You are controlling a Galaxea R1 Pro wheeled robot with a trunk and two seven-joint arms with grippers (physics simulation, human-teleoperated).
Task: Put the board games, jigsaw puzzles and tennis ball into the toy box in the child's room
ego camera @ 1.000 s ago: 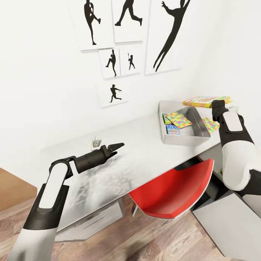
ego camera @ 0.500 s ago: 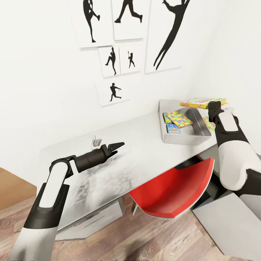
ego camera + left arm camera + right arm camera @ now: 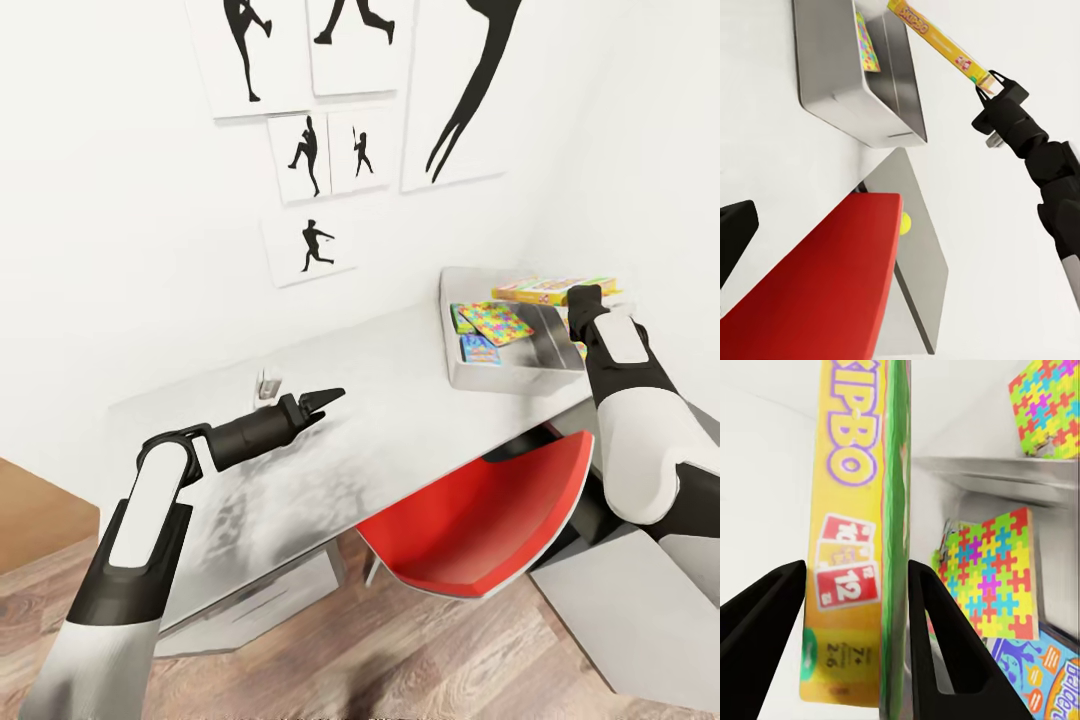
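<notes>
Right pincer (image 3: 583,297) grips Skip-Bo box (image 3: 548,290) above toy box (image 3: 500,375).

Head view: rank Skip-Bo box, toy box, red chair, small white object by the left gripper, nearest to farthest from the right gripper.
1. Skip-Bo box, held in the right gripper.
2. toy box, just beside it.
3. red chair, under the table edge.
4. small white object, far left.

White wall (image 3: 130,200) with black shadow pictures of ball players (image 3: 305,245), long pale grey surface (image 3: 380,400) against the wall, white drawers (image 3: 250,610) under it, red chair (image 3: 490,525) pushed in, brown wood-plank floor (image 3: 400,660), soft even light
</notes>
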